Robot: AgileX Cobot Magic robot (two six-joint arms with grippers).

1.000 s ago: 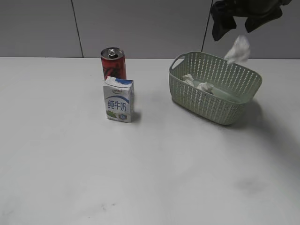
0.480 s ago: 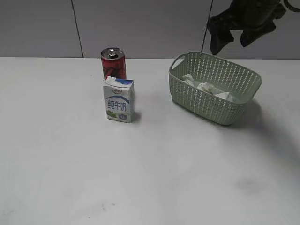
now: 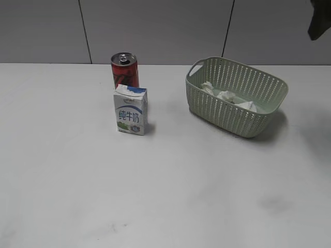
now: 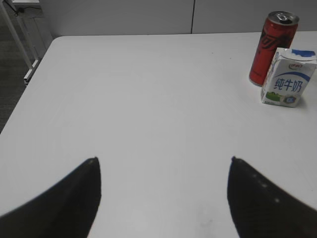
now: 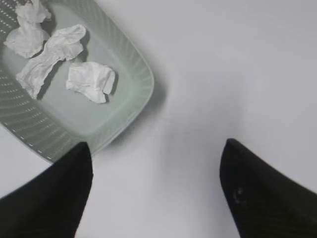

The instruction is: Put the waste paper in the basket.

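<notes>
The pale green basket (image 3: 235,111) stands right of centre on the white table, and its rim also shows in the right wrist view (image 5: 141,82). Three crumpled white waste paper wads lie inside it: one elongated wad (image 5: 49,54), one small wad (image 5: 91,82) and one at the far corner (image 5: 27,32); they also show over the rim in the exterior view (image 3: 227,96). My right gripper (image 5: 156,148) is open and empty, high above the table beside the basket; only a dark tip shows at the exterior view's top right (image 3: 319,20). My left gripper (image 4: 163,161) is open and empty over bare table.
A white-and-blue milk carton (image 3: 131,110) stands left of centre with a red can (image 3: 124,70) just behind it; both also show in the left wrist view, the carton (image 4: 288,78) and the can (image 4: 273,42). The table's left edge (image 4: 29,84) borders a dark floor.
The last paper wad has dropped from my right gripper into the basket. The right arm has then pulled away up and to the right, nearly out of the exterior view.
</notes>
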